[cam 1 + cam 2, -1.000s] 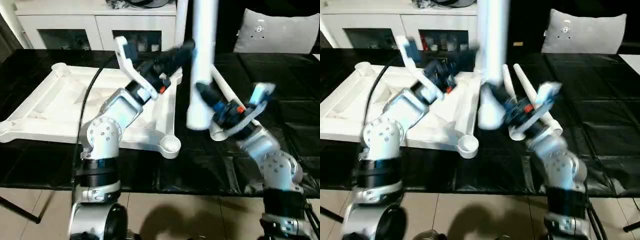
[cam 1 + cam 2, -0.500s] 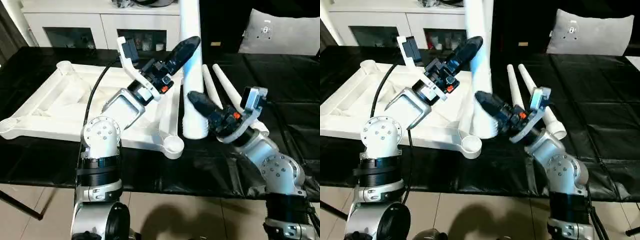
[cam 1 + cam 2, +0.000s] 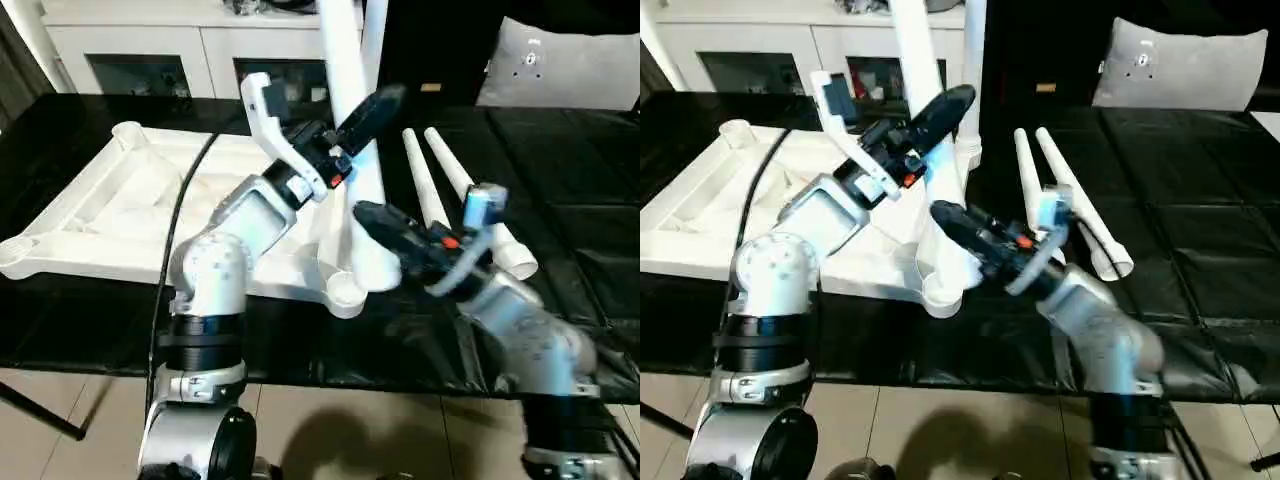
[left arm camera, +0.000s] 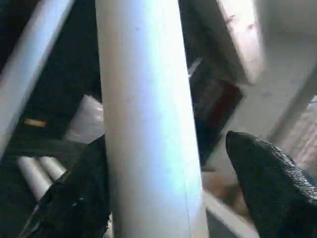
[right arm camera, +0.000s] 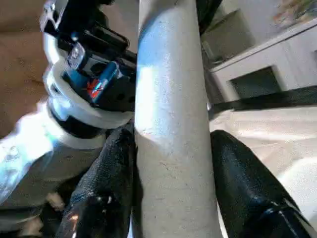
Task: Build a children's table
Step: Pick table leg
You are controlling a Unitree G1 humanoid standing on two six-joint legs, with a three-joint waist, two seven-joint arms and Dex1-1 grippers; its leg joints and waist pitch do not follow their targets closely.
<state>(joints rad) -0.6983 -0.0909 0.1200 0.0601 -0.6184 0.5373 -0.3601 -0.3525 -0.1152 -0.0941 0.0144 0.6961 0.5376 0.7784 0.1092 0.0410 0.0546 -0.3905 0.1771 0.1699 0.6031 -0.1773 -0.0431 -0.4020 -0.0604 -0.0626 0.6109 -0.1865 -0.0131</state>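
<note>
The children's table top (image 3: 120,200) lies upside down on the black table, ribbed underside up. One white leg (image 3: 973,80) stands upright in its far right corner socket. My right gripper (image 3: 378,225) is shut on the lower part of a second leg (image 3: 342,60). That leg leans, and its wide end hangs just above the near right corner socket (image 3: 345,293). My left gripper (image 3: 365,110) is open around the same leg higher up. In the left wrist view one finger (image 4: 74,198) touches the tube and the other finger (image 4: 262,183) stands apart from it.
Two loose legs (image 3: 425,185) (image 3: 475,200) lie side by side on the black tabletop (image 3: 580,220) to the right of the table top. A white cabinet (image 3: 150,40) and a grey cushion (image 3: 565,60) stand behind. The table's front edge runs below my arms.
The held leg's lower end has swung left, down toward the near right corner socket, and the leg now leans. My left gripper has stayed around its upper part.
</note>
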